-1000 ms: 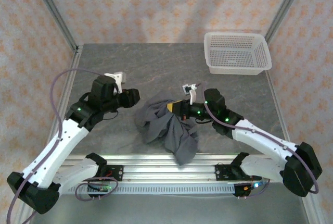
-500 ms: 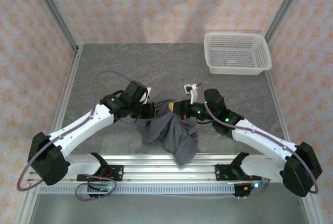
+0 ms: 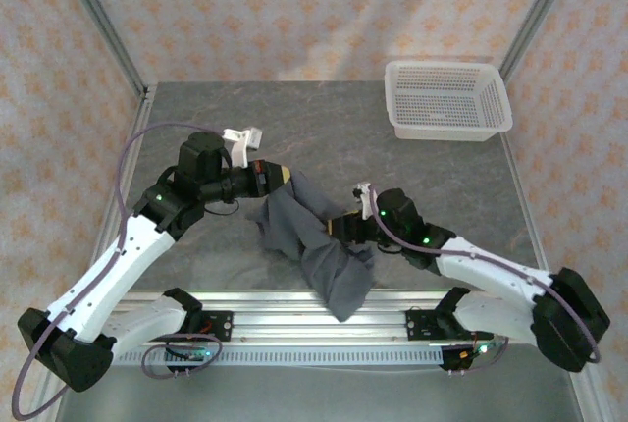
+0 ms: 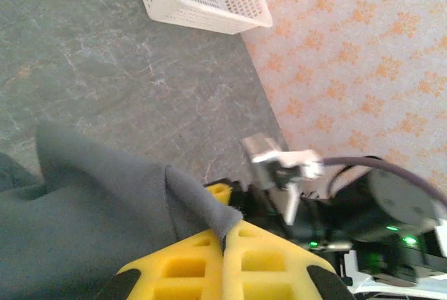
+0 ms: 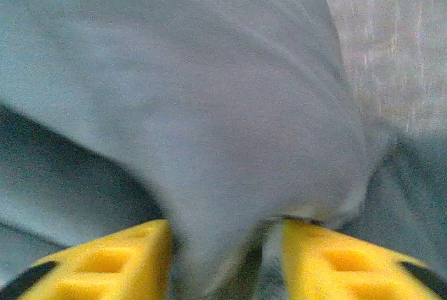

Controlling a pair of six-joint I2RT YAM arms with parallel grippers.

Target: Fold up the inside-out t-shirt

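- Left gripper point(image 4: 225, 236) clamped on a thin raised edge of the t-shirt point(image 3: 312, 241); the pinch could slip under pull.
- Right gripper point(image 5: 223, 244) jaws parted, cloth bulging between, no firm hold evident.
- t-shirt lies bunched mid-table point(image 3: 334, 128) between the arms; one-sided pulling risks dragging the heap.

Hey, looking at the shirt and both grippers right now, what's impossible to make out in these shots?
Top view: tips of the right gripper sink into the t-shirt; gripping or not, unclear.
Right wrist view: blurred fabric bulges between its fingers, hiding what lies beneath.
Left wrist view: the bottom edge cuts off the left gripper, shut on a fabric corner.
Sleeves, collar, seams: lost in the crumpled heap.
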